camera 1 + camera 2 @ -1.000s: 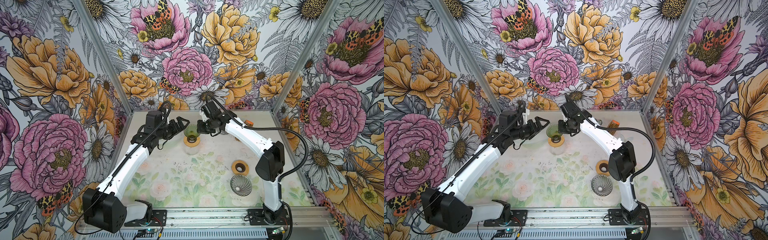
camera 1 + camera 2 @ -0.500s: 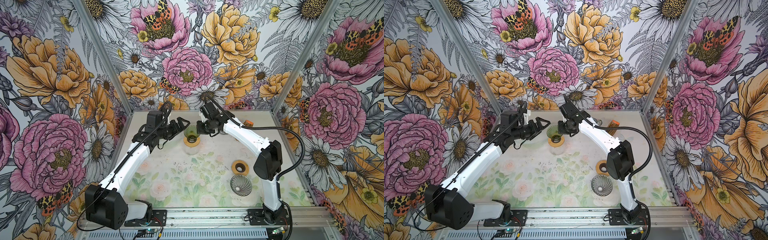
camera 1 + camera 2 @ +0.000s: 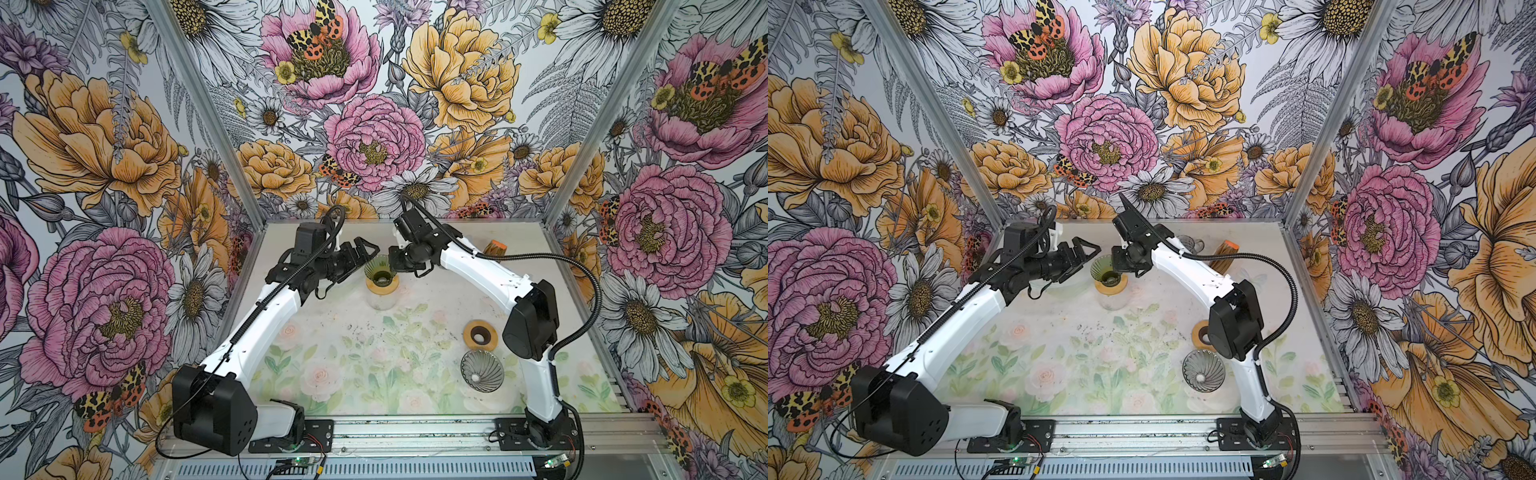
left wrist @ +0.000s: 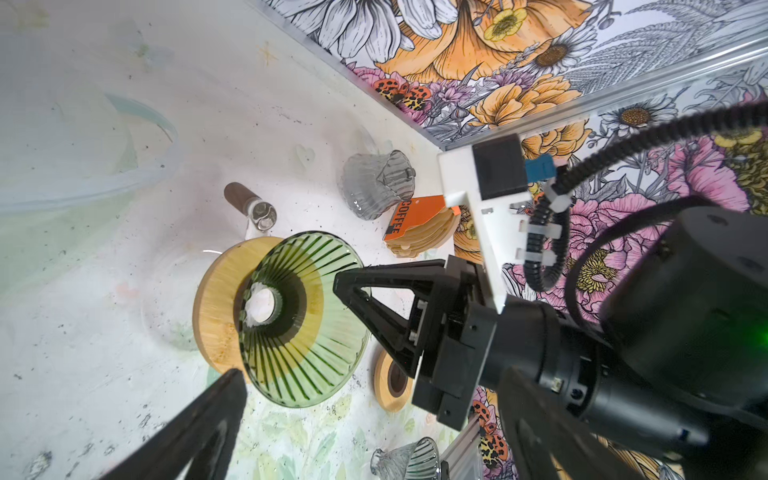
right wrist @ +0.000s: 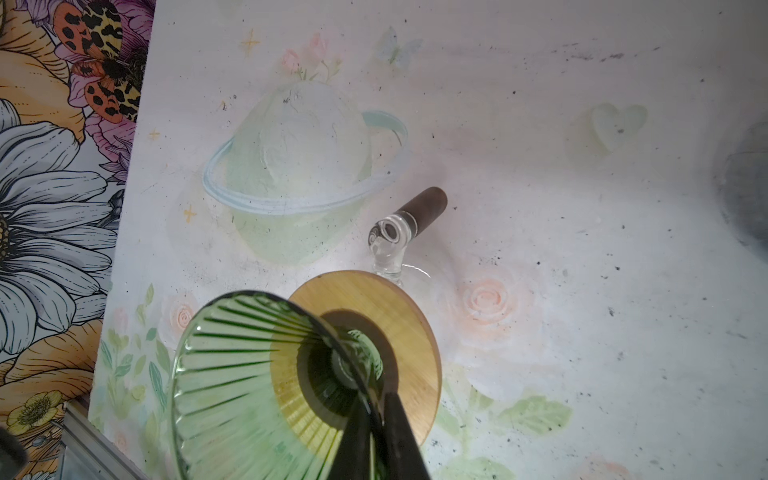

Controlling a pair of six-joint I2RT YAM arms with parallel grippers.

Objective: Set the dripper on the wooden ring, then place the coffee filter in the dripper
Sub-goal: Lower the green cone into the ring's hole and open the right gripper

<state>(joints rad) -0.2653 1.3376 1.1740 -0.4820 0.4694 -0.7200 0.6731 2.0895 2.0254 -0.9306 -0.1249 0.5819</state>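
A green ribbed glass dripper point(image 3: 380, 268) point(image 3: 1106, 268) leans tilted on a wooden ring point(image 4: 216, 307) on top of a glass carafe. My right gripper point(image 3: 391, 262) point(image 5: 376, 401) is shut on its rim, with the glass wall pinched between the two fingers. The left gripper point(image 3: 368, 258) point(image 3: 1091, 258) hangs open just left of the dripper, its mouth turned toward it, touching nothing. Its fingers point(image 4: 208, 424) frame the dripper's mouth in the left wrist view. The brown coffee filter stack point(image 4: 424, 228) point(image 3: 494, 248) with an orange label stands at the back right, untouched.
A grey-clear dripper point(image 3: 482, 371) and a second wooden ring point(image 3: 481, 334) lie at the front right beside the right arm. Another clear dripper point(image 4: 378, 185) sits by the filter stack. The carafe's brown handle point(image 5: 428, 201) points toward the back wall.
The right arm's elbow has swung slightly left while the gripper stays on the dripper's rim. The dripper and the left gripper have barely moved.
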